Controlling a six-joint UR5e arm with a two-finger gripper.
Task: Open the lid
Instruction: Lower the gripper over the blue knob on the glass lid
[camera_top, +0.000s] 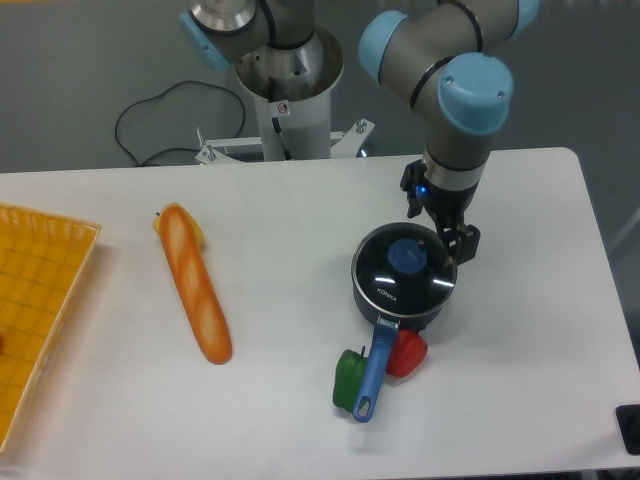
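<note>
The lid (392, 285) is a round dark glass disc with a metal rim and a round blue knob (407, 255). It sits flat on the dark pot (432, 312), whose long blue handle (375, 372) points toward the table's front. My gripper (440, 226) hangs over the lid's far right edge, just behind and to the right of the knob. Its two black fingers (465, 243) stand apart and hold nothing. It does not touch the knob.
A green pepper (348, 380) and a red pepper (407, 353) lie on either side of the pot handle. A long baguette (195, 283) lies left of centre. An orange basket (40, 300) stands at the left edge. The arm's base (285, 80) is at the back.
</note>
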